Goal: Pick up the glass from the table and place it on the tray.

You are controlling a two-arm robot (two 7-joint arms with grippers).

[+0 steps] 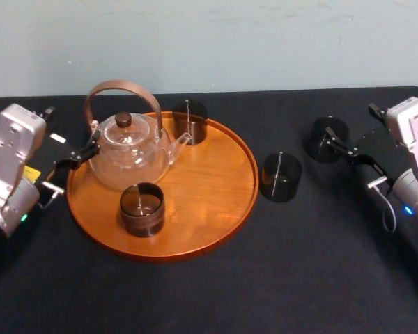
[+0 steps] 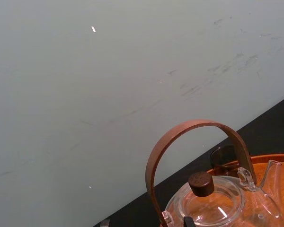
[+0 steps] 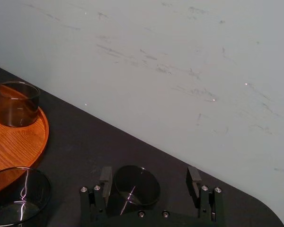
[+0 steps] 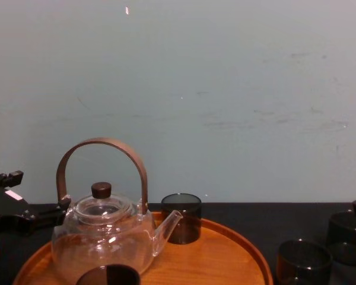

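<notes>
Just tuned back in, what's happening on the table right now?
The right gripper is open, its fingers higher than the far-right glass, which stands on the table. A second glass stands on the table nearer the tray. On the tray are a teapot, a back glass and a front glass. The left gripper sits beside the teapot.

The right gripper [image 3: 150, 177] is held wide open above the black table [image 3: 85, 142], with a dark glass [image 3: 132, 183] below the height of its fingers. A second glass [image 3: 19, 196] sits just beside the tray [image 3: 35, 137]. A third glass [image 3: 16, 103] stands on the tray.
</notes>
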